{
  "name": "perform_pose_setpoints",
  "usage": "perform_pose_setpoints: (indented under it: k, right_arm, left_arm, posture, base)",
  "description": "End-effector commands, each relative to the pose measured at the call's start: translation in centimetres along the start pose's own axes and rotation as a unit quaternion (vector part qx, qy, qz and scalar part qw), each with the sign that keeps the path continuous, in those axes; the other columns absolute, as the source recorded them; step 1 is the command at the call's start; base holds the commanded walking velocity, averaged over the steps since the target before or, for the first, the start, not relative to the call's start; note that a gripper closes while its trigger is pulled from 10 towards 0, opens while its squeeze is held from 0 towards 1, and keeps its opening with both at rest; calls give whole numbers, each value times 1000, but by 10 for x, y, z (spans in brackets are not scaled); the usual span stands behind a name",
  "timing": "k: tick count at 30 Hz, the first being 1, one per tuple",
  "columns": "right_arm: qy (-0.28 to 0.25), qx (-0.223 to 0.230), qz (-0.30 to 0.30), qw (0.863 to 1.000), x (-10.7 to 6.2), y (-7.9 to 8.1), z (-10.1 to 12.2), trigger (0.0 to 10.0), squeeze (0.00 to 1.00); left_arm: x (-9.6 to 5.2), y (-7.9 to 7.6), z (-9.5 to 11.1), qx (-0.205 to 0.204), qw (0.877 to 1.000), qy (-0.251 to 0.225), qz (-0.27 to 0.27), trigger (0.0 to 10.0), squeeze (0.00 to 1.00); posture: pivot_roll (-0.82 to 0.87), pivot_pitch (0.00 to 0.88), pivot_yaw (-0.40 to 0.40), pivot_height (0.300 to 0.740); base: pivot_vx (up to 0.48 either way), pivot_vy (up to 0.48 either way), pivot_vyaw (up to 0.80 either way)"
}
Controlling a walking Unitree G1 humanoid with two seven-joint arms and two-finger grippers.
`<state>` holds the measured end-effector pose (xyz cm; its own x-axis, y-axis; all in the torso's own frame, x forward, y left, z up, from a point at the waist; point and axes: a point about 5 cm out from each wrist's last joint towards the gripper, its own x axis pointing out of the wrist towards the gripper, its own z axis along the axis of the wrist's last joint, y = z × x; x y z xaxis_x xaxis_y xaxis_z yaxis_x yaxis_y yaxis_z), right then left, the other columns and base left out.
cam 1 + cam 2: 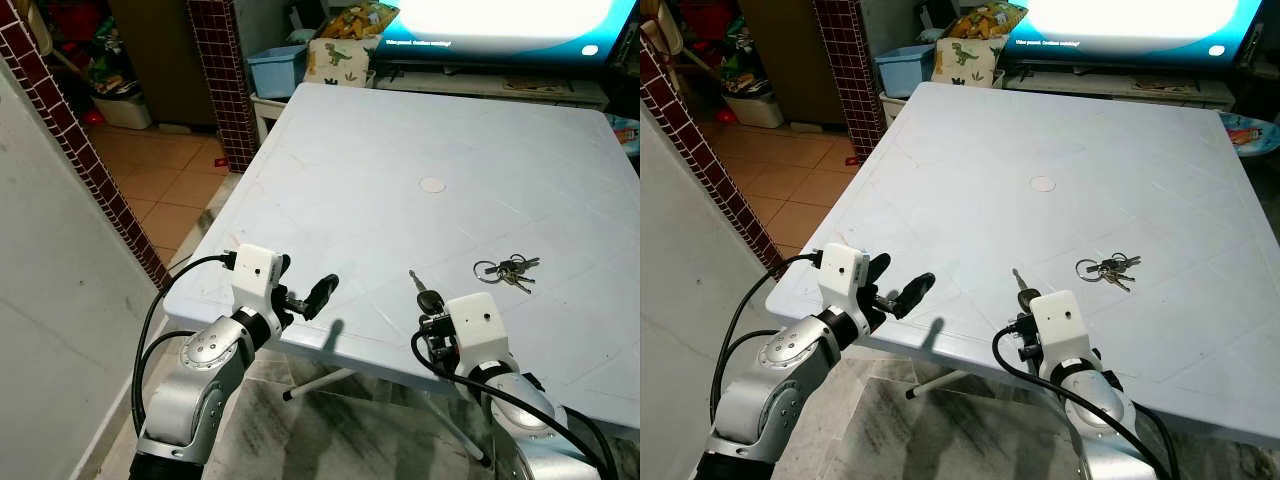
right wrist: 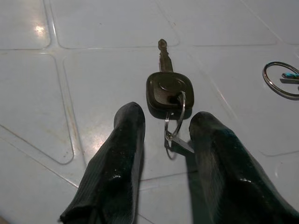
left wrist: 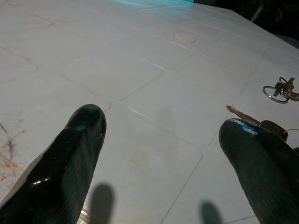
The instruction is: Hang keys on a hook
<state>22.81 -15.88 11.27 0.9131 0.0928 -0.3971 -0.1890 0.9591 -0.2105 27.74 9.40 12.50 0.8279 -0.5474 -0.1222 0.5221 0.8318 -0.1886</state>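
Observation:
A single key with a black head (image 2: pixel 168 91) lies flat on the pale blue table (image 1: pixel 400 150) near its front edge, with a ring and a small clip on its head. My right gripper (image 2: pixel 166 119) is open just behind it, and the ring and clip lie between the fingertips (image 2: pixel 128 119). The same key (image 1: pixel 426 296) pokes out ahead of the right wrist in the left eye view. A bunch of keys on a ring (image 1: pixel 510 270) lies further right. My left gripper (image 1: pixel 305 282) is open over the table's front left edge, holding nothing.
A round white cap (image 1: pixel 432 184) marks the table's middle. A lit screen (image 1: pixel 500 20) stands behind the table, with a blue bin (image 1: pixel 275 68) and a dinosaur cushion (image 1: pixel 338 60) beside it. A white wall (image 1: pixel 50 280) and a brick pillar (image 1: pixel 225 80) bound the left.

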Motion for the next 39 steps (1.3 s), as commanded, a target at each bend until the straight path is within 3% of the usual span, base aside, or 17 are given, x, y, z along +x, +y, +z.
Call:
perform_pose_setpoints:
  k: [1,27,29,30,31,32,33,36,39]
  right_arm:
    - [1,4,-3,1000,1,-1,-1,0,0]
    - [-4,-6,-10,1000,3,1,-2,0,0]
    - [-18,-29,-16,999,3,-1,2,0,0]
    - [-43,-65,-26,997,2,-4,8,0,0]
    - [-43,-65,-26,997,2,-4,8,0,0]
    - [-82,-116,-35,989,1,-5,19,0,0]
    - [-104,-138,-41,984,1,-5,26,0,0]
    - [-132,-160,-55,977,1,-8,36,0,0]
    - [-173,-202,-79,961,2,-12,51,0,0]
  left_arm:
    - [1,0,1,5,1000,-1,-3,10000,0]
    - [1,0,1,3,1000,-2,-4,10000,0]
    - [1,0,1,4,1000,-2,-4,10000,0]
    - [1,0,1,4,1000,-2,-5,10000,0]
    - [1,0,1,4,1000,-2,-5,10000,0]
    - [1,0,1,4,1000,-2,-5,10000,0]
    - [2,0,1,4,1000,-2,-5,10000,0]
    - [3,-1,1,4,1000,-3,-6,10000,0]
    - [4,-1,1,4,1000,-4,-7,10000,0]
  posture:
    - [-39,48,65,740]
    - [-42,52,64,740]
    - [-42,52,64,740]
    - [-42,52,64,740]
    - [-42,52,64,740]
    - [-42,52,64,740]
    - [-42,52,64,740]
    - [-50,44,67,740]
    - [-50,39,67,740]
  base:
    - [0,0,0]
    - [0,0,0]
    - [0,0,0]
    - [0,0,0]
    - [0,0,0]
    - [0,0,0]
    - [0,0,0]
    - [0,0,0]
    - [0,0,0]
